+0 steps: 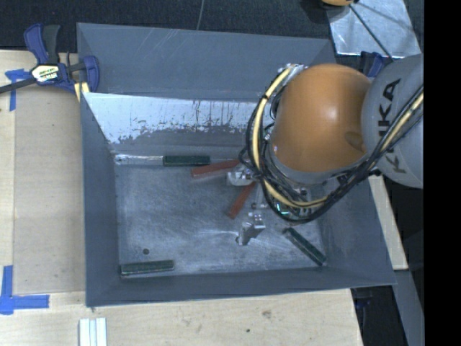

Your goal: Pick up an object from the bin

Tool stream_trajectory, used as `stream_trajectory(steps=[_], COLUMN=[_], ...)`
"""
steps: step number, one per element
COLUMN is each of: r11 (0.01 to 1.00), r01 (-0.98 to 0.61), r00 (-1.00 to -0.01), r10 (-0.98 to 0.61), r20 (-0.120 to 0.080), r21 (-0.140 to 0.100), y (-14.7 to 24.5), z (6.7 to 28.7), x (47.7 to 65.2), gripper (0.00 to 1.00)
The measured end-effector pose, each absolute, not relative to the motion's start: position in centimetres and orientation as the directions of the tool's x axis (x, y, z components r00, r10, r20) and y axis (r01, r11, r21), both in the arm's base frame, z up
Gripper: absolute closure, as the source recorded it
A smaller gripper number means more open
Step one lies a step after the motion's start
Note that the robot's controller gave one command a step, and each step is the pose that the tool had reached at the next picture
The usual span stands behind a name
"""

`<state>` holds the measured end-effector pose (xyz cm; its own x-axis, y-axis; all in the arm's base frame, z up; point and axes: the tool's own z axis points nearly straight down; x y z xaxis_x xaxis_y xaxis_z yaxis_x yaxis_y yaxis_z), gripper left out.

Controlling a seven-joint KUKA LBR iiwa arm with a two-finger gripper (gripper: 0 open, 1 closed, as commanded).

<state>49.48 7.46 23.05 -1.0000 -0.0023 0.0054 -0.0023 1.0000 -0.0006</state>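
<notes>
Reddish-brown stick [236, 206], just beside the pincer [248, 233] whose grip cannot be told, is judged not yet lifted; alignment over it is called for.

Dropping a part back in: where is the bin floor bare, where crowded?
Bare: the left half of the bin floor, between the dark green stick along the back wall and the dark bar at the front edge. Crowded: centre-right, where the gripper hangs beside a brown stick, a reddish stick behind it, and a thin dark stick at front right.
</notes>
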Motion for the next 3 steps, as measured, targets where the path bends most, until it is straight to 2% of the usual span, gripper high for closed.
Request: stream_trajectory(steps=[1, 2, 3], r11=[1.000, 0.998, 0.987], r01=[-0.002, -0.060, -0.164], r00=[-1.000, -0.998, -0.986], r10=[-0.002, -0.060, -0.164], r20=[0.002, -0.006, -0.008], r21=[0.000, -0.001, 0.000], y=[7.5, 8.2, 6.6], z=[23.3, 22.3, 15.7], x=[49.5, 50.4, 51.2], gripper=[0.00, 0.00, 0.00])
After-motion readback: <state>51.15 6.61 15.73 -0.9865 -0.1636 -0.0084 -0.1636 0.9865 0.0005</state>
